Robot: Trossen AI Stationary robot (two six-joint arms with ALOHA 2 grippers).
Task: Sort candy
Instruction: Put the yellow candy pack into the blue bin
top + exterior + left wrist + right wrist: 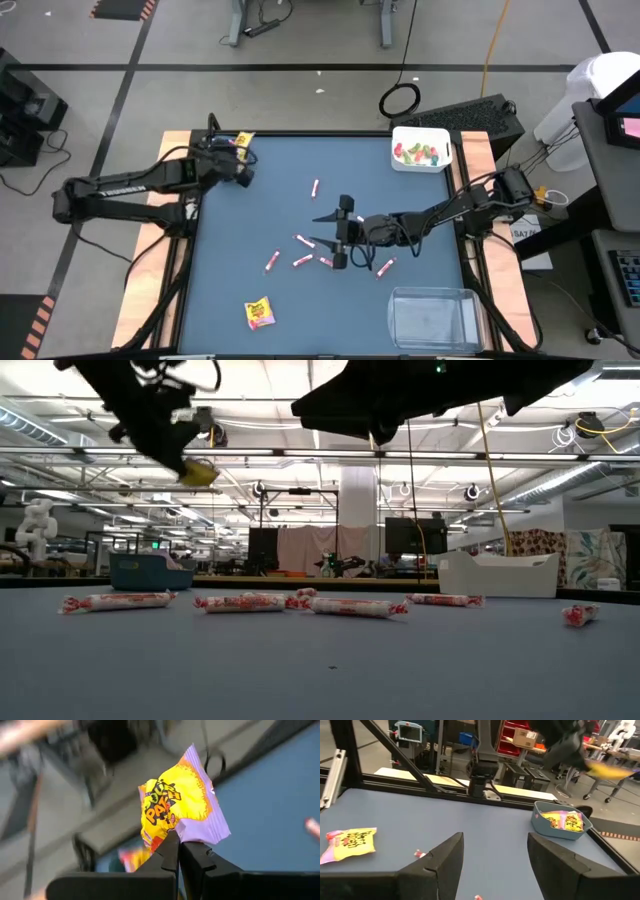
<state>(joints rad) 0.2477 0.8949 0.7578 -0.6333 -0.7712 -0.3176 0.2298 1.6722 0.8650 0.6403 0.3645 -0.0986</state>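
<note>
Held high in the air: a square yellow candy packet with purple edge (182,802), pinched at its lower edge between the pressed-together fingers of the left gripper (240,150), near the far left corner of the blue table mat (420,210). Below that corner, in the right wrist view, a teal plastic bin (561,822) already holding similar yellow packets; probably carried there to be dropped with its own kind. Left on the mat: a second yellow packet (259,313) near the front edge, and several thin pink-white wrapped sticks (302,260) scattered around the middle. At the far right, a white square bin (421,148) with small green and red pieces; at the front right, a clear plastic bin (432,315). Over the sticks, the right gripper (335,240), jaws spread and holding nothing, likely held high there for picking a stick.
</note>
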